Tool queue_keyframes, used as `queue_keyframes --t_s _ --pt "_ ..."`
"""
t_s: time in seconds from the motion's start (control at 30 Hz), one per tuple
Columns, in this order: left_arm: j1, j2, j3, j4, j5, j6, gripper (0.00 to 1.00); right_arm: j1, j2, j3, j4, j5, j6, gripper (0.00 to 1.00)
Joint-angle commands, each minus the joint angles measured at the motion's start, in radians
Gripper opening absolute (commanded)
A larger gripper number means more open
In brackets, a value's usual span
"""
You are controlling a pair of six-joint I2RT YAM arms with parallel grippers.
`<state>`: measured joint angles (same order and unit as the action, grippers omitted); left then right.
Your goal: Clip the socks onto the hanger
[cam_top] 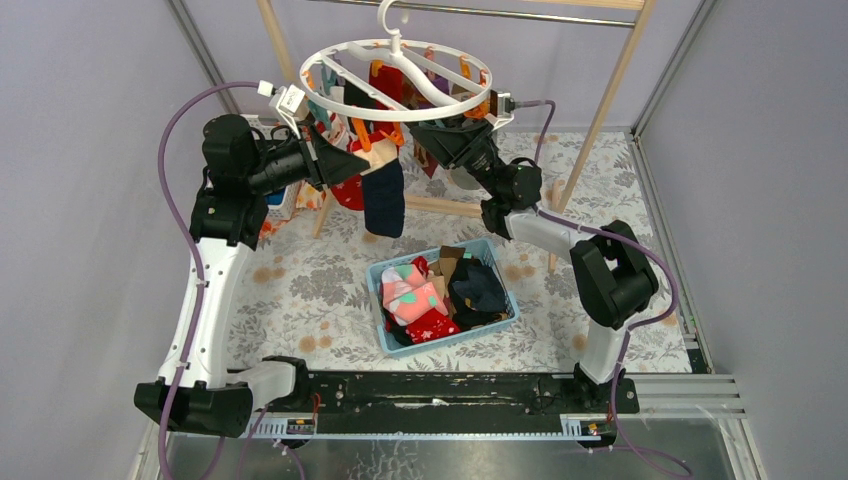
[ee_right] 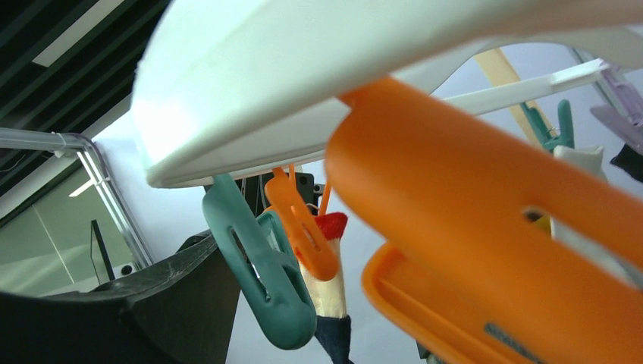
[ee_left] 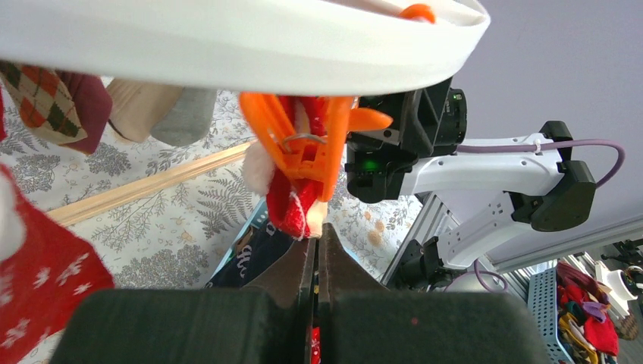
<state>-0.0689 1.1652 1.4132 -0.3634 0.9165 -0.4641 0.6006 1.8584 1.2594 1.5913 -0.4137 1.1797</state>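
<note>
Hanger (ee_left: 227,53) is right over me now: a broad white ring hanging by its hook from the wooden rail (cam_top: 610,100), spokes crossing the middle, orange and teal clips dangling all around the rim. Several socks (cam_top: 385,200) are pegged up on it: a long navy one, a red one with white flakes, and an argyle one at the edge of my left wrist view. More lie heaped in the blue basket (cam_top: 455,335) on the flowered table below, pink with green spots on top.

My left gripper (ee_left: 318,231) is pinched flat, jaws pressed together, tips at the cream band of the long navy sock (ee_left: 292,205). An orange clip (ee_left: 303,144) has that sock in its bite under the rim. I can't say whether I'm touching it.

My right gripper (cam_top: 440,135) is up under the near side of the ring. A big orange clip (ee_right: 493,227) fills that wrist view, with a teal clip (ee_right: 261,273) hanging beyond it. Those jaws are spread.
</note>
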Motion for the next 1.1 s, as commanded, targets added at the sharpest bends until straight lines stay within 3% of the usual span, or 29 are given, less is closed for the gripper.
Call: queue_keyframes --t_s 0.0,0.23,0.4,0.5,0.63,1.07 --pt "0.007 -0.025 0.03 -0.005 0.016 0.013 0.0 0.045 -0.019 0.014 0.127 0.007 -0.066 0.77" --pt "0.008 -0.029 0.045 -0.026 0.005 0.057 0.0 0.07 -0.211 -0.232 0.124 0.204 -0.294 0.82" --pt "0.008 -0.025 0.056 -0.042 0.005 0.07 0.0 0.065 -0.342 -0.336 0.11 0.259 -0.41 0.85" --pt "0.008 -0.024 0.063 -0.052 0.002 0.077 0.0 0.066 -0.36 -0.333 0.059 0.213 -0.426 0.85" --pt "0.007 -0.027 0.073 -0.071 -0.004 0.092 0.0 0.066 -0.286 -0.32 0.124 0.208 -0.337 0.85" --pt "0.006 -0.042 0.086 -0.139 0.008 0.149 0.0 0.098 -0.128 -0.109 0.127 0.208 -0.263 0.85"
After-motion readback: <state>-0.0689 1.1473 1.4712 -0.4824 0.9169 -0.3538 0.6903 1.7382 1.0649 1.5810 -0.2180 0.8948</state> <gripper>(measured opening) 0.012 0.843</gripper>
